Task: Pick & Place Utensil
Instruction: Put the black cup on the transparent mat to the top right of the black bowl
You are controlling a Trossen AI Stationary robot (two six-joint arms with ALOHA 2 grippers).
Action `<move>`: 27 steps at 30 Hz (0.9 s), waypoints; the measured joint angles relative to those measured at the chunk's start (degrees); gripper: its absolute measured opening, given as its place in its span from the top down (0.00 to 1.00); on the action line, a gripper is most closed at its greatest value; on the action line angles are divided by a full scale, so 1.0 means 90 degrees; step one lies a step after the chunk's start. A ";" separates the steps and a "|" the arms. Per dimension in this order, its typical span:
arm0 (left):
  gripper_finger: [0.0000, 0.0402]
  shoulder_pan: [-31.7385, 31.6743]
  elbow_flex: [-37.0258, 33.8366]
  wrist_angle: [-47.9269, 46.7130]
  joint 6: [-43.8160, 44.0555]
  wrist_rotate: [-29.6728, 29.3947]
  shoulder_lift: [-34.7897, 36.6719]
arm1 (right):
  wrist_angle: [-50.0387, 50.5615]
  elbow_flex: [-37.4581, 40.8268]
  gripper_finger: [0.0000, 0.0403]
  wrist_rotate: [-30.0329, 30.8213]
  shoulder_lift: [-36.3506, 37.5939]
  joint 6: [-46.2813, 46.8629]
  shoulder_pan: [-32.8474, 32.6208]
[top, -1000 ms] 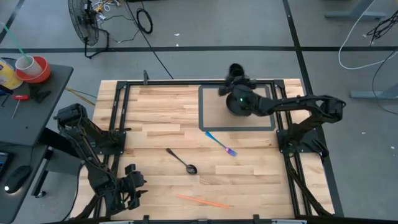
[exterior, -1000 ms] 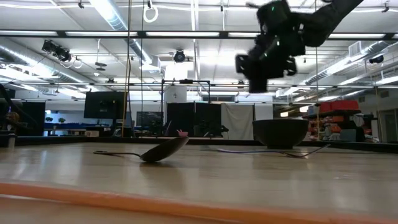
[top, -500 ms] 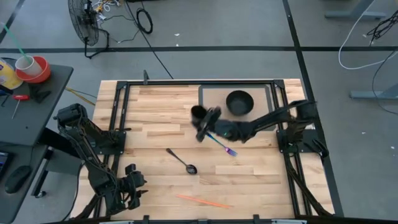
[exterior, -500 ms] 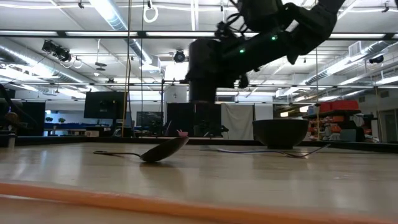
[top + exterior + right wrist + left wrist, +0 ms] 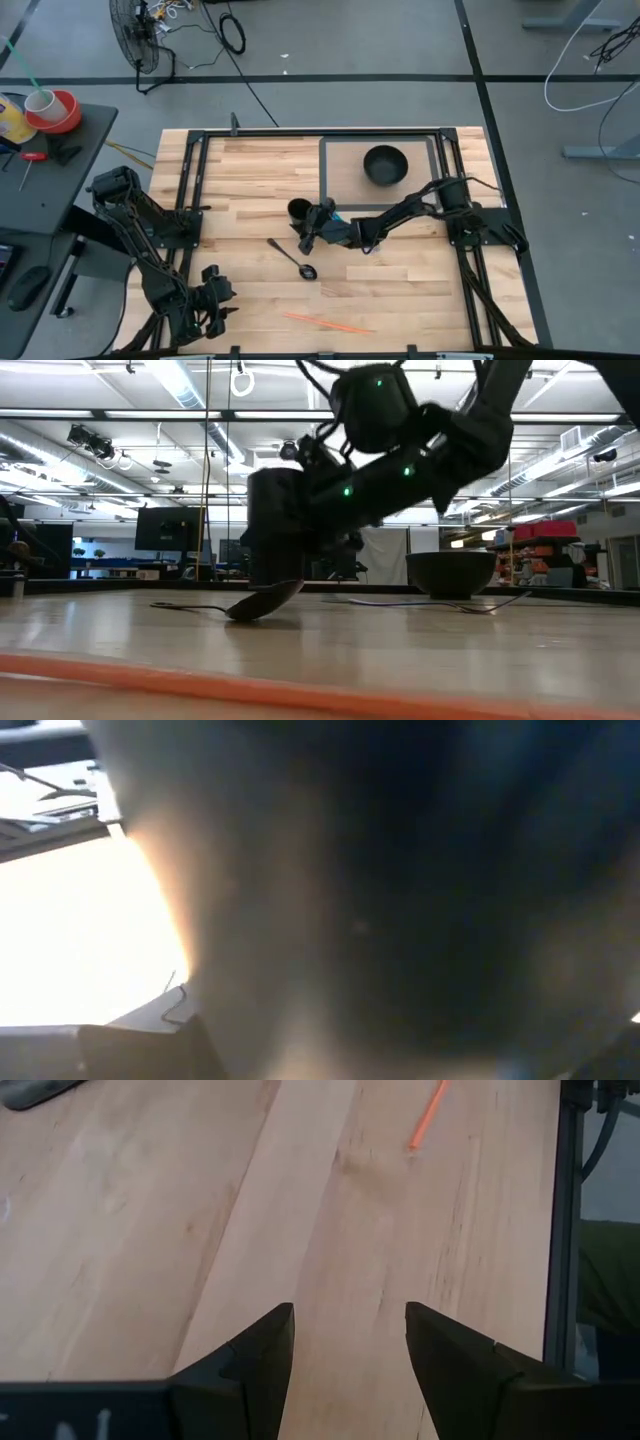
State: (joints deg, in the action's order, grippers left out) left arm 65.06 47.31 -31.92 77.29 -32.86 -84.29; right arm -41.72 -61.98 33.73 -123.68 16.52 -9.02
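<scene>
Wooden table (image 5: pixel 250 180): pale plank top inside a dark frame; both arms reach in over it.
Black spoon (image 5: pixel 293 258): lies flat near the table's middle, handle pointing toward the left arm's side and the far edge, bowl end toward the near edge; in the low view (image 5: pixel 262 600) its bowl tilts up off the wood.
Right gripper (image 5: pixel 310 220): stretched out low across the centre of the table, fingers clasped on a dark cup (image 5: pixel 298 210) at its tip.
Spoon against the right fingers: outside them, just nearer the table's near edge than the cup. From table height the cup (image 5: pixel 275 525) hangs right behind the spoon's bowl; contact cannot be judged.
Right wrist view: filled by a dark blur, nothing readable.
Blue utensil (image 5: pixel 335 214): only its end shows, beside the right gripper; the rest is hidden under the arm.
Orange utensil (image 5: pixel 325 322): thin, flat near the near edge, well apart from both grippers.
Black bowl (image 5: pixel 385 164): stands on a grey mat (image 5: pixel 340 165) at the far side.
Left gripper (image 5: pixel 210 300): waits at the near left corner, fingers (image 5: pixel 255 1355) part open over bare wood, pinching nothing.
Spoon against the left fingers: well apart from them.
</scene>
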 joint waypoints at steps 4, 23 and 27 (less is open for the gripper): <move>0.51 0.0000 0.0000 0.0069 0.0000 0.0015 0.0000 | -0.0500 0.0000 0.29 -0.0002 -0.0144 -0.0140 0.0002; 0.51 -0.0001 0.0000 0.0091 -0.0001 0.0022 0.0000 | -0.0527 -0.0007 0.27 0.0030 -0.0445 -0.0790 0.0151; 0.51 -0.0002 0.0000 0.0096 -0.0001 0.0022 0.0000 | -0.0589 -0.0007 0.15 -0.0020 -0.0452 -0.0913 0.0121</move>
State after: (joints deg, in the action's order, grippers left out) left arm 65.04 47.31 -31.06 77.28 -32.67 -84.29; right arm -47.02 -62.04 33.55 -127.74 8.30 -7.92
